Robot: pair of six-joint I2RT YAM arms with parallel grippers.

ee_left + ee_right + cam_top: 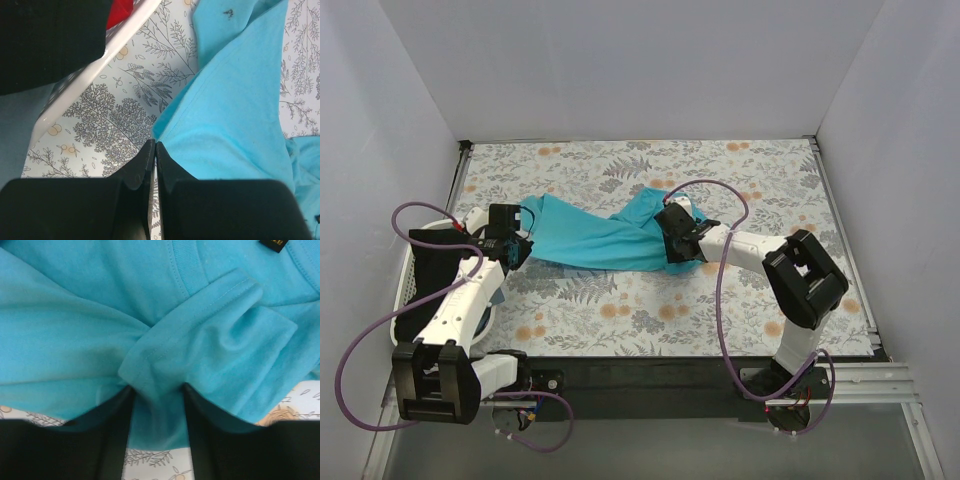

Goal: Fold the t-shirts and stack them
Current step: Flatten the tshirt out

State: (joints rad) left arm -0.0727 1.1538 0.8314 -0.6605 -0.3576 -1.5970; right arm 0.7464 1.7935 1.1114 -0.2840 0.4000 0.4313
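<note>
A plain turquoise t-shirt [590,240] lies stretched across the middle of the floral table between my two grippers. My left gripper [517,250] is at its left end; in the left wrist view the gripper [155,145] is shut, pinching a corner of the shirt [230,115]. My right gripper [682,240] is at the shirt's right, bunched end. In the right wrist view it [157,390] is closing on a gathered fold by a sleeve hem [200,310], with creases running into the gap. A black shirt [50,40] and a red shirt [120,12] lie in the basket.
The white slatted basket [412,285] stands at the table's left edge under my left arm, and its rim [100,67] is just left of the left gripper. White walls close off the back and both sides. The floral table [760,180] shows around the shirt.
</note>
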